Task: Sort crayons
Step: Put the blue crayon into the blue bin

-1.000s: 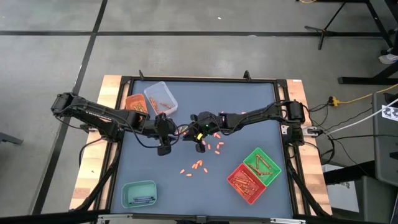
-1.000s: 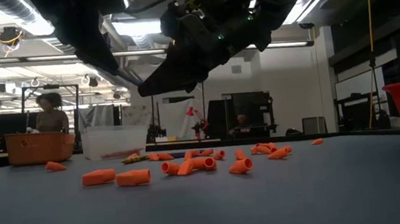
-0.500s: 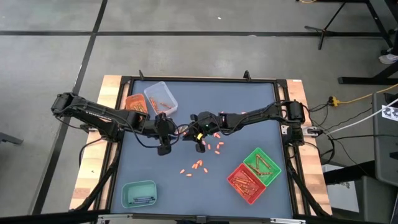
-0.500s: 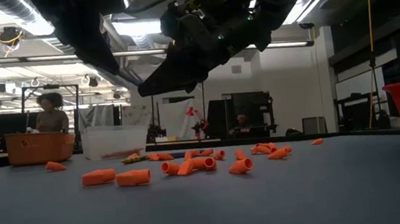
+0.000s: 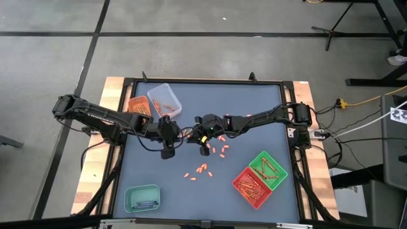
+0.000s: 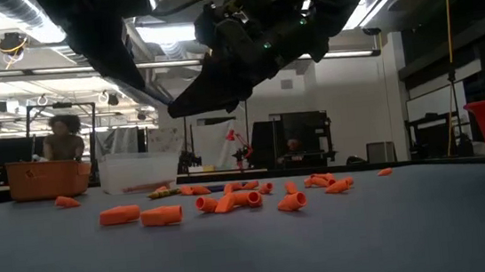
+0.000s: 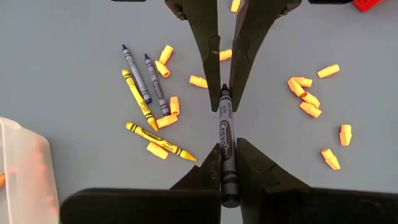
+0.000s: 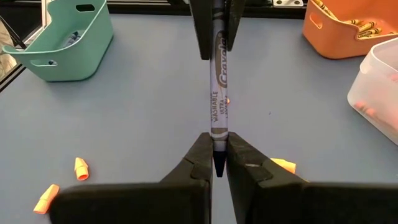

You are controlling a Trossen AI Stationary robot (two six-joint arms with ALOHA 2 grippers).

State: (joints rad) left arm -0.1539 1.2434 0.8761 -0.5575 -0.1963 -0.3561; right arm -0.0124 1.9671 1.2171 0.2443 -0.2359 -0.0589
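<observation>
2 pincers, left (image 7: 227,165) and right (image 8: 216,152), clamp 1 gray crayon (image 7: 225,140).

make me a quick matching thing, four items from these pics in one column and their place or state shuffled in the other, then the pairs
Items:
1. grey crayon
2. teal tray
3. green tray
4. clear tray

Place or state:
A. touching the red tray
B. beside the orange tray, at the far left of the table
C. held off the table, one end in the left claw, the other in the right claw
D. alone at the near left corner

Pairs: 1-C, 2-D, 3-A, 4-B
</observation>
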